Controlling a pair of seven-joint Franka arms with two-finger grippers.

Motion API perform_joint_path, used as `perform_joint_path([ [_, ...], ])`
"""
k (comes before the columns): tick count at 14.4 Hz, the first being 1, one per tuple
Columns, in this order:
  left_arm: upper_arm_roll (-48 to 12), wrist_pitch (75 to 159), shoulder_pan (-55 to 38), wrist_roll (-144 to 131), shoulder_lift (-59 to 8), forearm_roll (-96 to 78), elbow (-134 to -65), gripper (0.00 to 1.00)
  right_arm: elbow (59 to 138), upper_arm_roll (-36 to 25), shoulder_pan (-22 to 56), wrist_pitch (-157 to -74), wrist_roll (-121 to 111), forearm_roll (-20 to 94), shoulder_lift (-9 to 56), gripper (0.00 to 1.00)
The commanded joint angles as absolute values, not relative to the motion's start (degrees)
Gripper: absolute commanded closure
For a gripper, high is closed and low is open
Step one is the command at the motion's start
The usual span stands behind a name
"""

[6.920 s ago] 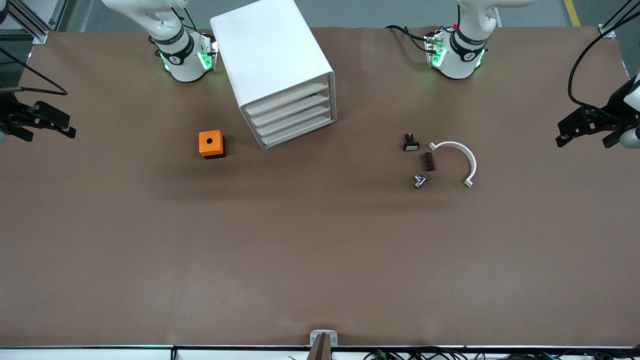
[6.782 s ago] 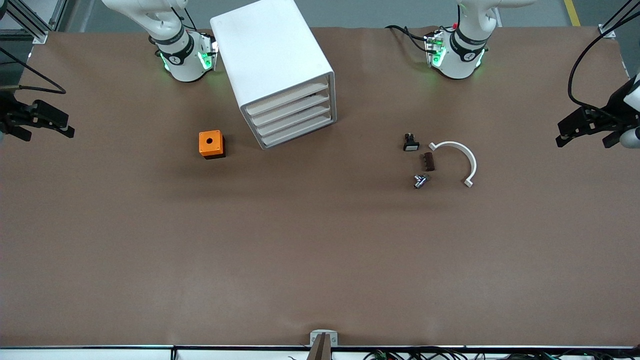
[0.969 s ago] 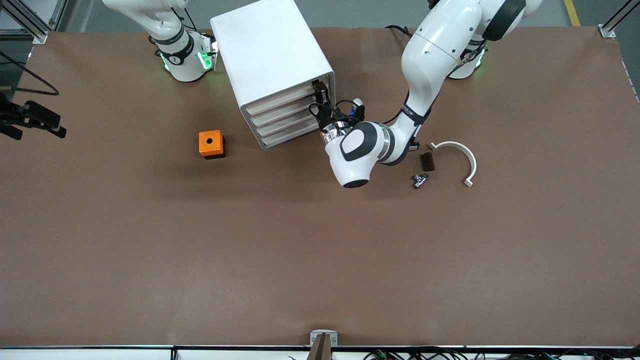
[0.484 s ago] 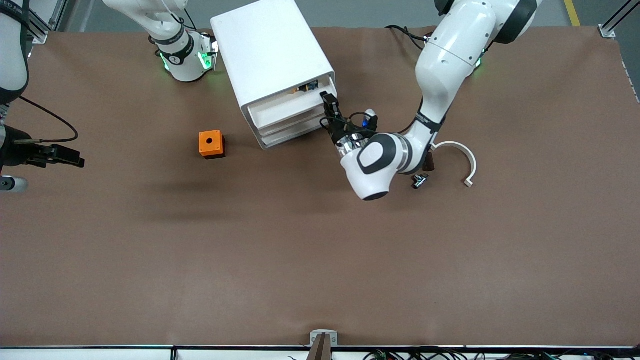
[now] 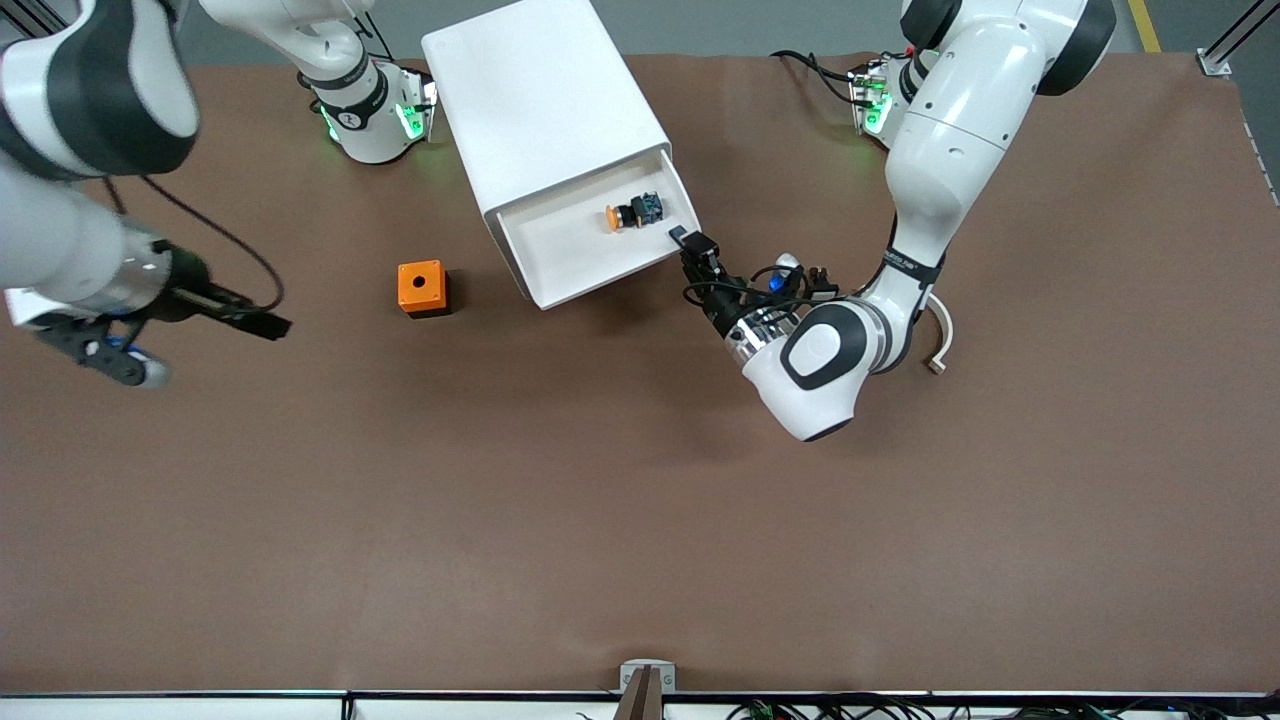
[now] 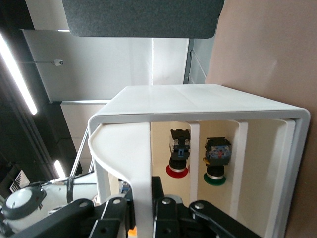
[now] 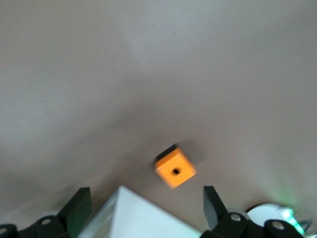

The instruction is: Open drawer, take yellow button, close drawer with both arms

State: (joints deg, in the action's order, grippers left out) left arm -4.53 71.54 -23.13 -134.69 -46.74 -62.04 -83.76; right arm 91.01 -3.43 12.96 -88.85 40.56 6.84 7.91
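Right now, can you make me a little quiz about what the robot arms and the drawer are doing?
1. True or false: the top drawer is pulled out.
2. What lies in it? A) the orange cube B) the button C) the white curved piece
3. Fill in: the left hand is shut on the drawer's ____ edge.

Key
1. True: it sticks out of the cabinet.
2. B: the button lies in the tray; the orange cube sits on the table, and the open right hand hangs over the table beside the cube.
3. Front.
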Motion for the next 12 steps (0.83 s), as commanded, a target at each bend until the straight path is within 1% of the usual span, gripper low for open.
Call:
perform_joint_path([
  [1, -4.4, 71.3, -22.2, -134.8, -46.3, -61.9, -83.2, 0.87, 90.9, -3.9, 20.4, -88.2, 54.3, 8.9, 6.5, 0.0],
  [4, -4.4, 71.4, -21.8, -134.9, -46.3, -62.0, -83.1, 0.86, 91.1, -3.9, 30.3, -91.4, 70.3, 8.9, 6.5, 0.0],
  [5, -4.4, 71.4, -21.8, -134.8, -46.2, -62.1, -83.1, 0.82, 91.1, -3.9, 33.2, -92.7, 75.4, 8.9, 6.6, 0.0],
  [6, -4.3, 71.4, -21.6, -134.6, -46.1, -62.2, -82.8, 0.74, 91.1, -3.9, 35.5, -93.7, 78.5, 8.8, 6.8, 0.0],
  [8, -4.4, 71.4, -20.7, -128.0, -46.1, -62.1, -81.1, 0.42, 91.1, -3.9, 40.1, -95.0, 82.2, 8.8, 7.0, 0.0],
  [10, -4.3, 71.4, -19.6, -115.2, -46.0, -61.9, -79.0, 0.22, 91.1, -3.9, 44.1, -96.9, 87.1, 8.3, 7.8, 0.0],
  [12, -3.3, 71.4, -19.5, -103.9, -45.5, -61.8, -76.7, 0.08, 91.1, -4.0, 47.9, -98.9, 92.0, 7.7, 9.7, 0.0],
])
